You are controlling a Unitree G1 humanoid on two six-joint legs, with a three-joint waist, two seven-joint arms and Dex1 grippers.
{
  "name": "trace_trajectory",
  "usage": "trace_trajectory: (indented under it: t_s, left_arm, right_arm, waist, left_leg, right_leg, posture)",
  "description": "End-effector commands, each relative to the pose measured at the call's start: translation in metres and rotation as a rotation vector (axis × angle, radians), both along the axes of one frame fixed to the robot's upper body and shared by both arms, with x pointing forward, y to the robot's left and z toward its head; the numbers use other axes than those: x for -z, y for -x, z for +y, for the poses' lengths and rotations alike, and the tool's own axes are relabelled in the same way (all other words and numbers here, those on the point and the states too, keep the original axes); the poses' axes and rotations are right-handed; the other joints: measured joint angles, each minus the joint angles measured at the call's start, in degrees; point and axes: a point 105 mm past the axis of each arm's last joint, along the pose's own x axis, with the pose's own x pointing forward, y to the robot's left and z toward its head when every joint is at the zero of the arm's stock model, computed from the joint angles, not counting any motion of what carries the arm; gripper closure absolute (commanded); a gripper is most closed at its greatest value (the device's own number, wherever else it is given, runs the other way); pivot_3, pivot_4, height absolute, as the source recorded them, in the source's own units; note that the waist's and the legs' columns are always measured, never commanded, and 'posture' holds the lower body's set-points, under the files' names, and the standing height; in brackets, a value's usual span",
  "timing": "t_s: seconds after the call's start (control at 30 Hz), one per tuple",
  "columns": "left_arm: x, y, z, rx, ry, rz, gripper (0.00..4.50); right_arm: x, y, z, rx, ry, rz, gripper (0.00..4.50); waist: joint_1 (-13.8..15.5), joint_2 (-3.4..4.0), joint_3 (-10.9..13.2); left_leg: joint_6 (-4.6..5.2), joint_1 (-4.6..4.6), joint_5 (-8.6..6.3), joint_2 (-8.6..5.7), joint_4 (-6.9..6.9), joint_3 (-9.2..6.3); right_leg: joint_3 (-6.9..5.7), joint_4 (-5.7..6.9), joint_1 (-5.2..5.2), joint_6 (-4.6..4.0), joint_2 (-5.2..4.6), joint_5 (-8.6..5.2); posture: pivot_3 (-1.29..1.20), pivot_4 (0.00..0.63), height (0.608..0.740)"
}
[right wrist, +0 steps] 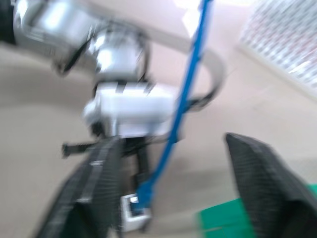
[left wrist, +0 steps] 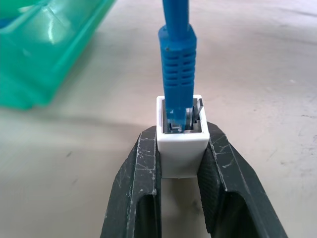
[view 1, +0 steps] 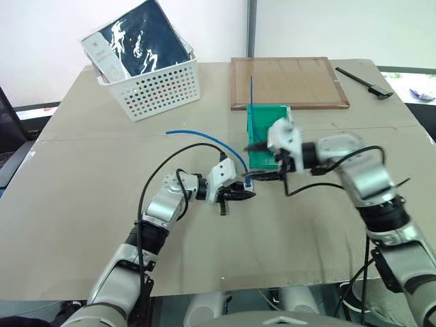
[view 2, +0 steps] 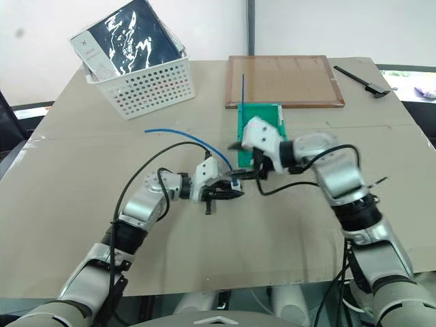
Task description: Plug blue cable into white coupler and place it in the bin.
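1. The blue cable has one plug seated in the socket of the white coupler; the blue boot rises straight out of the coupler's opening in the left wrist view.
2. The white coupler sits clamped between the two black fingers of the left gripper, one finger pressed on each side wall, so this gripper is clenched on the coupler.
3. In the head views the left gripper hovers low over the tan table, just in front of the bin, with the coupler at its tip.
4. From the coupler the blue cable arcs up and back toward the robot's left, its free end up in the air in front of the white perforated basket.
5. The right gripper has its fingers spread wide apart; the cable runs through the gap between them without touching either finger, so it grasps nothing.
6. In the head views the right gripper is raised just above and beside the left gripper, in front of the green bin.
7. The bin stands on the table near a wooden board, with a second, straight blue cable standing up from it.
8. A black tool lies at the table's far right corner.
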Motion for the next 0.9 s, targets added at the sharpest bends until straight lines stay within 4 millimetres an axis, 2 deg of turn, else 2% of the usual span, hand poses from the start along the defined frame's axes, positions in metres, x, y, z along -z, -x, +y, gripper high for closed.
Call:
trace_trajectory:
  t_s: [0.03,0.23,0.3,0.37,0.47,0.57,0.67,0.73,0.8,0.9]
  left_arm:
    - [-0.034,-0.002,0.003,-0.037,0.099,0.001,4.09]
    - [-0.083,-0.02,-0.004,-0.179,0.28,0.104,4.09]
    - [-0.111,-0.034,-0.016,-0.238,0.337,0.216,4.09]
    - [-0.128,-0.047,-0.034,-0.281,0.32,0.348,4.09]
    - [-0.138,-0.061,-0.052,-0.324,0.307,0.377,4.09]
    - [-0.139,-0.078,-0.072,-0.388,0.278,0.424,4.09]
    - [-0.133,-0.092,-0.093,-0.44,0.242,0.436,4.09]
    - [-0.129,-0.099,-0.097,-0.475,0.218,0.438,3.08]
    - [-0.132,-0.103,-0.099,-0.488,0.21,0.419,2.43]
    - [-0.139,-0.105,-0.094,-0.495,0.201,0.413,0.91]
  right_arm:
    - [-0.03,0.029,-0.021,0.077,-0.112,-0.078,0.1]
    - [-0.018,0.059,-0.055,0.351,-0.171,-0.11,0.1]
    - [-0.005,0.064,-0.07,0.539,-0.203,-0.118,0.1]
    - [0.015,0.071,-0.085,0.722,-0.195,-0.101,0.1]
    - [0.027,0.078,-0.088,0.792,-0.204,-0.072,0.1]
    - [0.031,0.08,-0.095,0.863,-0.211,-0.077,0.1]
    - [0.032,0.081,-0.103,0.921,-0.214,-0.092,0.1]
    - [0.033,0.082,-0.106,0.938,-0.216,-0.1,0.0]
    - [0.033,0.083,-0.107,0.945,-0.219,-0.105,0.0]
    - [0.032,0.084,-0.107,0.952,-0.237,-0.11,0.0]
  waist:
    - [0.16,0.0,0.01]
    - [1.13,-0.04,0.03]
    - [1.28,-0.1,0.05]
    - [1.88,-0.21,0.12]
    - [1.05,-0.16,0.11]
    - [0.19,-0.18,0.15]
    - [-0.18,-0.22,0.19]
    - [-0.39,-0.21,0.19]
    - [-0.44,-0.2,0.2]
    - [-0.27,-0.21,0.22]
  left_leg:
    - [0.0,-0.06,-0.01,-0.01,-0.01,0.0]
    - [0.02,-0.46,-0.01,-0.06,0.1,-0.05]
    - [0.03,-0.46,0.0,-0.07,0.14,-0.04]
    - [0.0,-0.5,0.03,-0.12,0.3,-0.37]
    - [-0.02,-0.29,0.04,-0.34,0.44,-0.46]
    - [-0.01,0.31,0.03,-0.4,0.31,-0.21]
    - [-0.02,0.38,0.04,-0.39,0.14,-0.26]
    - [-0.03,0.37,0.05,-0.38,0.05,-0.29]
    - [-0.05,0.34,0.05,-0.37,-0.02,-0.23]
    - [-0.06,0.29,0.06,-0.39,-0.01,-0.21]
  right_leg:
    - [0.01,-0.01,-0.05,0.0,-0.02,0.0]
    - [-0.06,0.06,-0.37,0.03,-0.07,0.0]
    - [-0.05,0.07,-0.37,0.05,-0.02,-0.01]
    - [-0.35,0.1,-0.18,0.07,0.04,-0.02]
    - [-0.46,0.06,0.11,0.25,0.02,-0.12]
    - [-0.12,0.01,0.56,0.4,-0.01,-0.2]
    - [-0.14,0.02,0.56,0.43,0.04,-0.22]
    - [-0.14,0.02,0.5,0.41,0.08,-0.23]
    - [-0.04,0.03,0.39,0.38,0.09,-0.22]
    - [0.0,0.02,0.37,0.3,0.06,-0.17]
  posture:
    - [0.0,0.15,0.74]
    - [0.0,0.15,0.74]
    - [0.0,0.15,0.74]
    - [0.0,0.15,0.74]
    - [0.0,0.15,0.74]
    - [0.0,0.15,0.74]
    - [0.0,0.15,0.74]
    - [0.0,0.15,0.74]
    - [0.0,0.15,0.74]
    - [0.0,0.15,0.74]
